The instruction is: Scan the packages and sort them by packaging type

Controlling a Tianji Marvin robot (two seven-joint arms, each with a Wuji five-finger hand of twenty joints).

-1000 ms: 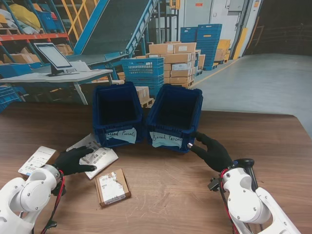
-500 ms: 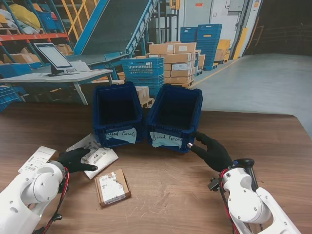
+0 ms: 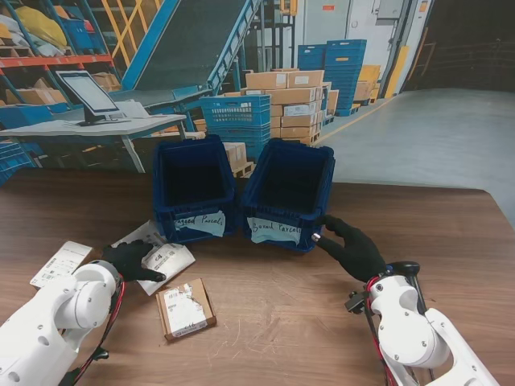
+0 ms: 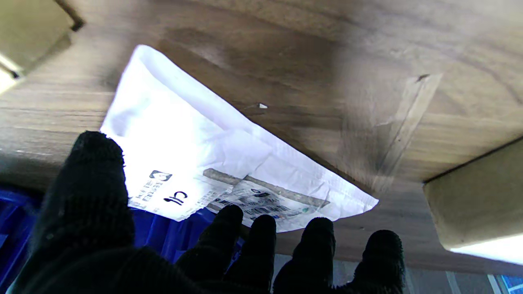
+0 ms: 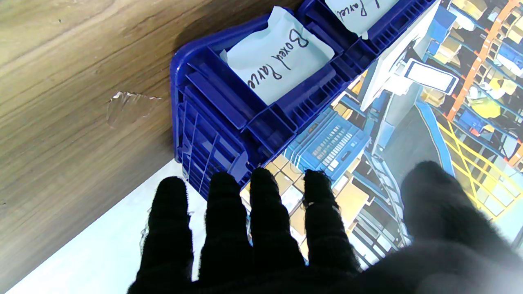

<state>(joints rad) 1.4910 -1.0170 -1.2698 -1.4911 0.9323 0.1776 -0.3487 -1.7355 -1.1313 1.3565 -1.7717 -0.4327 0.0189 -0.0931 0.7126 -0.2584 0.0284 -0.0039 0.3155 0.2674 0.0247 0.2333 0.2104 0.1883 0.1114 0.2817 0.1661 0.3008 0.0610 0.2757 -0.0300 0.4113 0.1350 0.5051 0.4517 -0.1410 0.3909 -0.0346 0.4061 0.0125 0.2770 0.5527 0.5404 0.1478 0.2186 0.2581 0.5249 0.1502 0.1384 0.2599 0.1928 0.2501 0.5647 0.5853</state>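
A white bagged parcel [image 3: 167,259] with a printed label lies flat in front of the left blue bin [image 3: 193,186], which is marked "Bagged Parcels". My left hand [image 3: 129,261] is open over the bag's left edge, fingers spread; the left wrist view shows the fingertips [image 4: 261,228] reaching over the white bagged parcel [image 4: 196,159]. A small cardboard box [image 3: 186,310] lies nearer to me. The right blue bin [image 3: 286,193] is marked "Boxed Parcels". My right hand [image 3: 350,248] is open, its fingers [image 5: 261,196] extended beside the right bin's corner [image 5: 204,134].
A flat white parcel [image 3: 60,264] lies at the far left of the wooden table [image 3: 282,289]. Both bins look dark inside. Behind the table stand a desk with a monitor [image 3: 87,92], stacked cartons [image 3: 290,100] and blue crates [image 3: 237,117].
My left arm has swung to the right and its hand has slid a little along the bag. The right hand has barely moved.
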